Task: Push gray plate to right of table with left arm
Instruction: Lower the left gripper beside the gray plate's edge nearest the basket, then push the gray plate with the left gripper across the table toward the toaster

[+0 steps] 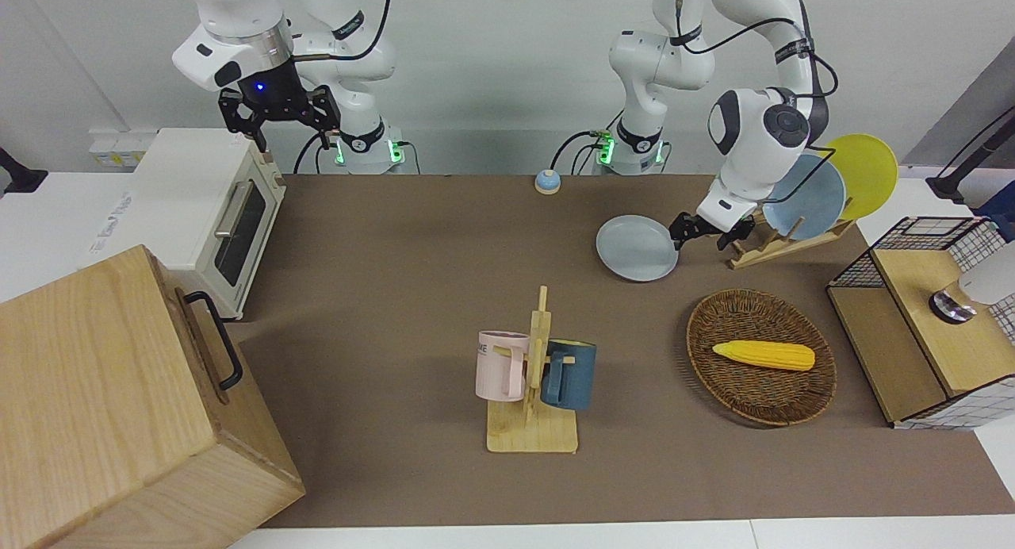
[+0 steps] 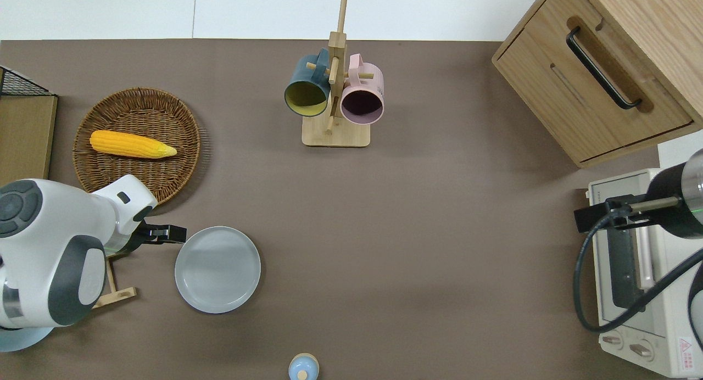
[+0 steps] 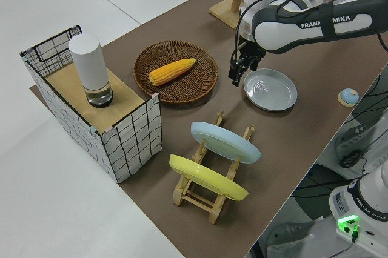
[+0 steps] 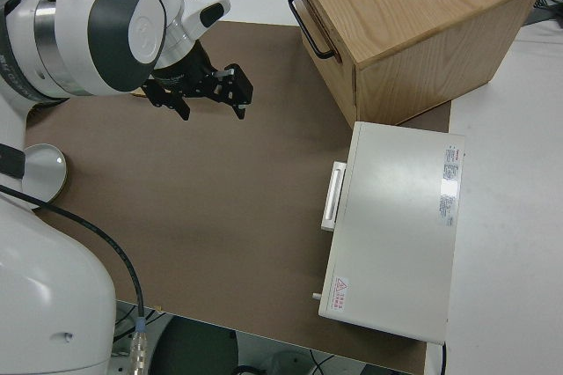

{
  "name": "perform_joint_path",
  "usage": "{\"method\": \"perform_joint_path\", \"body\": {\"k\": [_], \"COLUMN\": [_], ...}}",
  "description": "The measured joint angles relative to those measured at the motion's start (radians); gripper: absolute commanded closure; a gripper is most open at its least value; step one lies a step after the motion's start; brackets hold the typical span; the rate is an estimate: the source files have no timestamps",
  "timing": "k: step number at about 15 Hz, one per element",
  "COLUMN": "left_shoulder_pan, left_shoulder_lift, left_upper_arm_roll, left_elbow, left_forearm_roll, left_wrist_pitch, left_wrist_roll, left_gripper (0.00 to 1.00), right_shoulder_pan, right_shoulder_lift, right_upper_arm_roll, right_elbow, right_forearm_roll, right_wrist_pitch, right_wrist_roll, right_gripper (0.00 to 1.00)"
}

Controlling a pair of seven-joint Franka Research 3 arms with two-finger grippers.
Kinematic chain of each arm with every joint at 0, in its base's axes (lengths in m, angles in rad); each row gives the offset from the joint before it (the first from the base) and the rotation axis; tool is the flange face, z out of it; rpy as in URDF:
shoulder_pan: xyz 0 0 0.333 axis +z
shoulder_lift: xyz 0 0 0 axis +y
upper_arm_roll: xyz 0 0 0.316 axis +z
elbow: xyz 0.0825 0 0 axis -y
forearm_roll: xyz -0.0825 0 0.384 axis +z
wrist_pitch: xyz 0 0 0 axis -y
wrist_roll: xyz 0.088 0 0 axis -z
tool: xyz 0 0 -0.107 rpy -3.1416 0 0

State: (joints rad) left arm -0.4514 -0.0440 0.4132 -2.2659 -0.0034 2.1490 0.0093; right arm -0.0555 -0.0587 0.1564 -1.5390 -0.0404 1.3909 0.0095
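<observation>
The gray plate [image 1: 637, 248] lies flat on the brown table [image 1: 396, 295], toward the left arm's end; it also shows in the overhead view [image 2: 217, 269] and the left side view [image 3: 270, 89]. My left gripper [image 1: 708, 238] is down low next to the plate's rim, on the side toward the left arm's end of the table [image 2: 174, 234] [image 3: 238, 76]. Its fingers look open and empty. I cannot tell whether it touches the rim. My right gripper [image 1: 279, 124] is parked, open and empty.
A wooden dish rack [image 1: 761, 243] with a bluer plate [image 1: 805, 196] and a yellow plate [image 1: 864, 172] stands next to the left gripper. A wicker basket [image 1: 785, 398] holds a corn cob. A mug rack [image 1: 533, 374], a wooden cabinet [image 1: 119, 406] and a toaster oven [image 1: 214, 208] stand toward the right arm's end.
</observation>
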Motion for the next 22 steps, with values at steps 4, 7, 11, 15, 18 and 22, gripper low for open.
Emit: {"method": "perform_joint_path", "body": {"k": [4, 7, 11, 15, 18, 22], "left_shoulder_pan": [0.0, 0.0, 0.042, 0.076, 0.076, 0.075], "left_shoulder_lift": [0.048, 0.051, 0.035, 0.01, -0.002, -0.004], "left_upper_arm_roll": [-0.006, -0.006, -0.003, -0.002, -0.011, -0.038], "left_elbow": [-0.06, -0.076, -0.12, -0.16, -0.178, -0.185], "left_forearm_roll": [-0.003, -0.003, -0.004, -0.006, -0.057, -0.103], "left_wrist_pitch": [0.088, 0.09, 0.09, 0.09, 0.09, 0.09], "left_wrist_roll": [0.031, 0.066, 0.169, 0.208, 0.209, 0.208], "left_gripper": [0.03, 0.03, 0.07, 0.13, 0.15, 0.46], "right_shoulder_pan": [0.0, 0.0, 0.0, 0.0, 0.0, 0.0], "right_shoulder_lift": [0.0, 0.0, 0.0, 0.0, 0.0, 0.0], "right_upper_arm_roll": [0.0, 0.0, 0.0, 0.0, 0.0, 0.0], "right_elbow": [0.0, 0.0, 0.0, 0.0, 0.0, 0.0], "right_forearm_roll": [0.0, 0.0, 0.0, 0.0, 0.0, 0.0], "right_wrist_pitch": [0.0, 0.0, 0.0, 0.0, 0.0, 0.0], "right_wrist_roll": [0.0, 0.0, 0.0, 0.0, 0.0, 0.0], "right_gripper": [0.005, 0.005, 0.005, 0.005, 0.005, 0.005]}}
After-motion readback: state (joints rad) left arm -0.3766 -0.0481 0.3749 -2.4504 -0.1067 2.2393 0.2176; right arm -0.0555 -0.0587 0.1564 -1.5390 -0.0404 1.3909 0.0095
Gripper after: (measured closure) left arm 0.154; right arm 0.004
